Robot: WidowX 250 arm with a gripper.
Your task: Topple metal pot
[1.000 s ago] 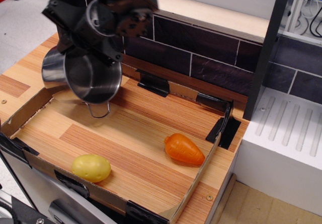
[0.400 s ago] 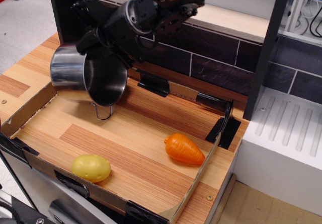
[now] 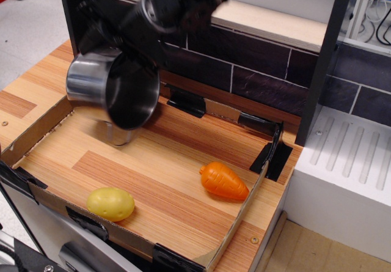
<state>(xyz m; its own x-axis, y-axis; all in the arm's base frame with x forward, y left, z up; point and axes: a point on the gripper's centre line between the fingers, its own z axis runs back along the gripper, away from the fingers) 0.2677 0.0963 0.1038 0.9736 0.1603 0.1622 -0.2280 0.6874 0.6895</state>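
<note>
The metal pot (image 3: 91,85) is shiny steel and lies tipped on its side in the air over the back left of the wooden tray floor. Its dark mouth (image 3: 131,91) faces right and toward the front. Its shadow or reflection falls on the wood just below it. My black gripper (image 3: 129,47) comes down from the upper left and is shut on the pot at the top of its rim. The arm is motion-blurred, and the fingertips are hard to make out against the pot's rim.
An orange toy carrot (image 3: 223,181) lies at the right of the tray and a yellow toy potato (image 3: 110,203) at the front left. Low cardboard walls (image 3: 33,131) ring the wood floor. A dark tile backsplash (image 3: 256,70) stands behind and a white drainer (image 3: 348,162) to the right.
The pot has turned further onto its side, its mouth swinging from downward-front toward the right. The arm has swung to the right above it. The carrot and potato have not moved.
</note>
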